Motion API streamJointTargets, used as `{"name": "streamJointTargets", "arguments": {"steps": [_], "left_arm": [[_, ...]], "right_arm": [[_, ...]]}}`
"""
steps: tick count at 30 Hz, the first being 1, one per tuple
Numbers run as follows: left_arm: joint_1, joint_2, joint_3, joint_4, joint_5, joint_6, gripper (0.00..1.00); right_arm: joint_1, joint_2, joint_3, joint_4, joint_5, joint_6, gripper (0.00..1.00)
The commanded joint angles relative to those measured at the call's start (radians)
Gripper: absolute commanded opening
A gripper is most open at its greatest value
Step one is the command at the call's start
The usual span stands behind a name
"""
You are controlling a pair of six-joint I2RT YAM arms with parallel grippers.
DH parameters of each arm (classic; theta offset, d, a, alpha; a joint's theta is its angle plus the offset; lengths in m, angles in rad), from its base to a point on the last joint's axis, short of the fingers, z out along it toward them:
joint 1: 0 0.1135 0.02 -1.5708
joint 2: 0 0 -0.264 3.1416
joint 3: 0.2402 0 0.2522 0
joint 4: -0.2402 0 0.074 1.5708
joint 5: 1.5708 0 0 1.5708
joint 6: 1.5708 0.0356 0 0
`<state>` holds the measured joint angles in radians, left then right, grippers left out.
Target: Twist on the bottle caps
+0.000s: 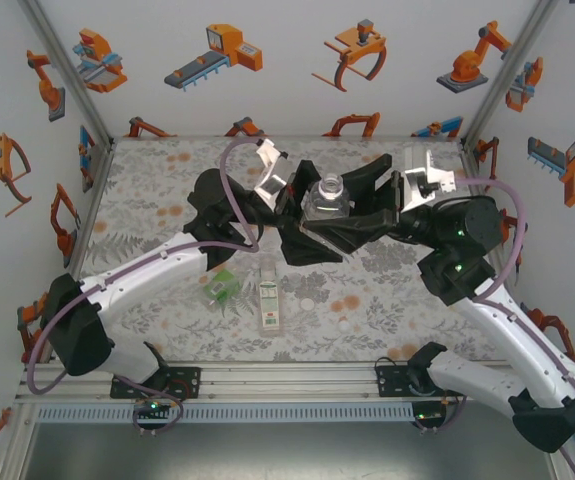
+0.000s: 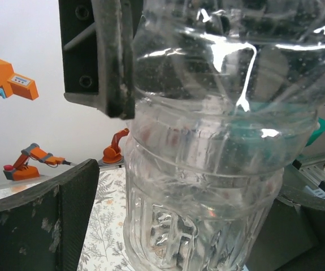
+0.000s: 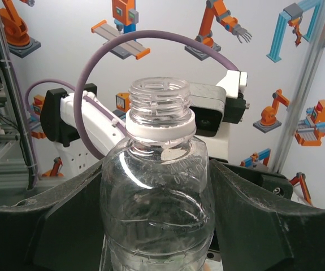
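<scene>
The plain clear bottle (image 1: 327, 197) is held upright high above mid-table, its threaded neck open above a white collar ring (image 3: 161, 127). My right gripper (image 1: 345, 205) reaches in from the right and is shut on the bottle (image 3: 156, 192), one finger (image 3: 66, 226) against each side. My left gripper (image 1: 302, 208) comes from the left and is open around the lower body of the bottle (image 2: 207, 186); a gap shows beside its left finger (image 2: 66, 214). The white-labelled bottle (image 1: 269, 297) and the green-tinted bottle (image 1: 222, 289) lie nearer the front. Two small pale discs, likely bottle caps (image 1: 312, 301), rest to their right.
The patterned tablecloth (image 1: 167, 200) covers the table, which is enclosed by white walls with robot stickers. An aluminium rail (image 1: 287, 380) runs along the near edge at the arm bases. A purple cable (image 1: 229, 190) loops over the left arm.
</scene>
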<state>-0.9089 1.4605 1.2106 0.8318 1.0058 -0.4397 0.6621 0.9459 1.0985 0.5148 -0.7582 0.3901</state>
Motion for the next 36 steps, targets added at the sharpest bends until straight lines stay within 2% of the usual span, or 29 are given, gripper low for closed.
{"name": "streamJointTargets", "arguments": {"steps": [1,4,11,24,27,30,32,36], "left_arm": [[-0.015,0.004,0.042,0.047,-0.012,0.003,0.81],[-0.019,0.011,0.053,0.052,-0.012,0.001,0.74],[-0.031,0.017,0.064,0.076,-0.015,-0.01,0.72],[-0.033,0.024,0.06,0.092,-0.022,0.001,0.48],[-0.032,0.021,0.05,0.079,-0.036,0.024,0.43],[-0.024,0.005,0.029,0.057,-0.065,0.057,0.42],[-0.011,-0.01,0.015,0.028,-0.079,0.074,0.42],[0.025,-0.07,-0.019,-0.111,-0.111,0.167,0.41]], "right_arm": [[-0.004,-0.016,-0.012,0.071,-0.003,-0.009,0.49],[-0.004,-0.024,-0.03,0.092,0.007,-0.016,0.49],[-0.004,-0.04,-0.042,0.064,0.04,-0.056,0.48],[-0.004,-0.071,-0.062,0.032,0.094,-0.098,0.49],[-0.004,-0.078,-0.063,0.014,0.115,-0.116,0.59],[-0.004,-0.09,-0.067,-0.011,0.16,-0.134,0.85],[-0.004,-0.104,-0.068,-0.037,0.197,-0.15,0.89],[-0.004,-0.141,-0.072,-0.101,0.268,-0.189,0.92]]}}
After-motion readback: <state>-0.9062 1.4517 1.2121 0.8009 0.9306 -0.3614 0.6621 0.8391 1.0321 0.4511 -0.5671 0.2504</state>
